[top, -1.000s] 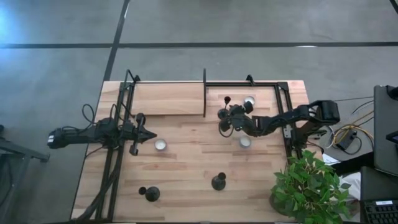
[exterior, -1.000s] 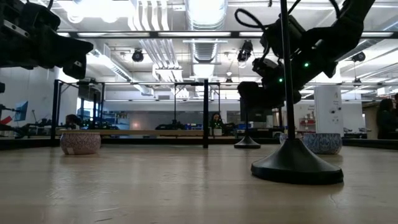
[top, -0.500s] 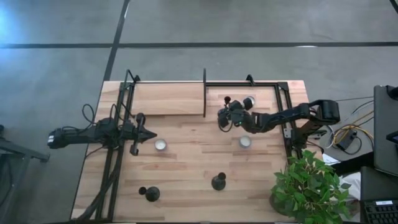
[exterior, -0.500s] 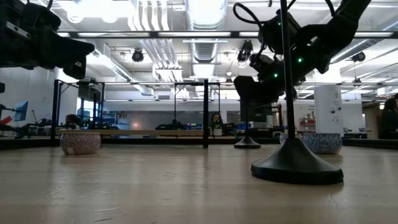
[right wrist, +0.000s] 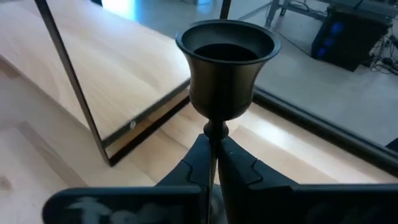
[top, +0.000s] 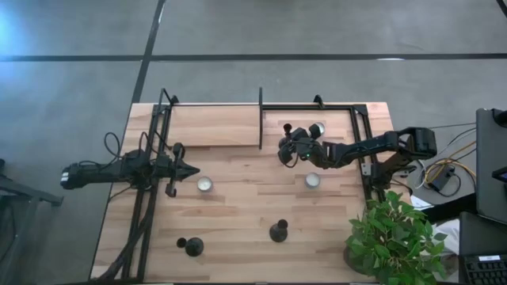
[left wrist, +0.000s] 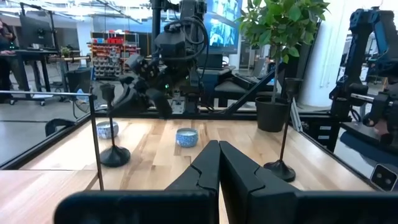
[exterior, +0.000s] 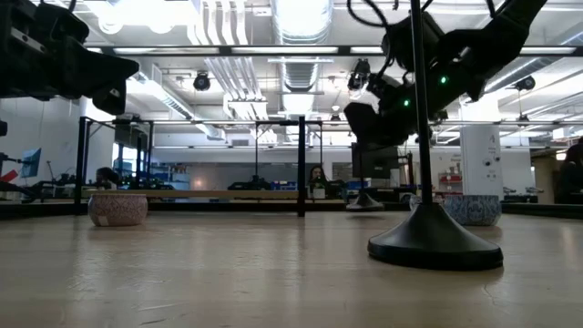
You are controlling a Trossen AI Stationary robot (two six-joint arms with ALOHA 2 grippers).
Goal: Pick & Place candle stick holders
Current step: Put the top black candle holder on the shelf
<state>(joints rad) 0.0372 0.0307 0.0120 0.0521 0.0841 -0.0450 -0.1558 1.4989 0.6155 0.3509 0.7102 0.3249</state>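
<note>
The right claw (right wrist: 211, 163) is pinched on the stem of a candle stick holder (right wrist: 222, 68) and holds it upright, its base clear of the counter (top: 238, 198) near the far edge. The left claw (left wrist: 219, 163) is pressed together and empty at the left side. Two more holders (top: 278, 231) (top: 192, 246) stand near the front edge.

Three black candle stick holders: two standing, one in the air.

One holder (top: 278, 231) stands upright at the near middle of the wooden surface (top: 238, 198), and another holder (top: 192, 246) stands upright toward the near left. The third holder (right wrist: 225, 59), cup up, has its thin stem pinched between the right gripper (top: 287, 150)'s fingers (right wrist: 239, 171); its base (exterior: 365, 204) hangs just clear of the boards.
</note>
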